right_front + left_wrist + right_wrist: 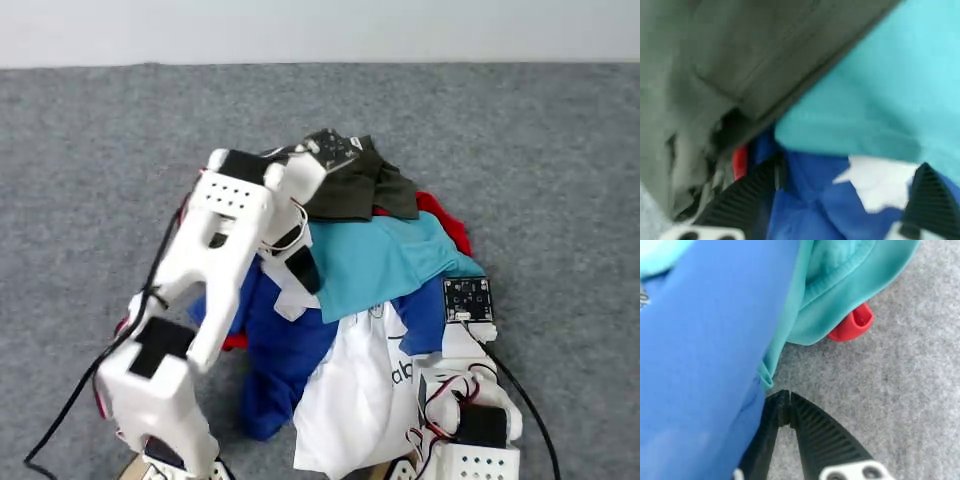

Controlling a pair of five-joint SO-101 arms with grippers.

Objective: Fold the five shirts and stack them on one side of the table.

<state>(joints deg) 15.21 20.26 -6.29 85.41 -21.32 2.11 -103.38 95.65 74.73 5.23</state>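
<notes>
A grey, carpet-like table (100, 150) fills the high view, with a strip of pale wall (320, 30) along the top edge. 5 shirts lie unfolded in 1 loose heap at the centre of the frame. A dark grey-green shirt (355, 185) sits at the top of the heap. A red shirt (445, 215) peeks out at its right edge, and another scrap of red shows at the lower left. A teal shirt (375, 260) spreads across the middle. A blue shirt (280, 350) trails toward the lower left, and a white shirt (350, 400) reaches the bottom centre.

2 white arms enter from the bottom edge. The left arm (210, 260) rises from the lower left corner and leans over the upper left part of the heap. The left gripper (850, 170) has its jaws spread wide, grasping nothing, with blue cloth and a white patch between its black fingers (740, 200). Teal and dark cloth lie just beyond them.

The right arm (470, 420) stands at the lower right, at the heap's right edge. The right gripper (786, 402) has its jaws pressed together, tip to tip, with no cloth visibly caught. It is over bare grey table, just beside the blue shirt's edge.
</notes>
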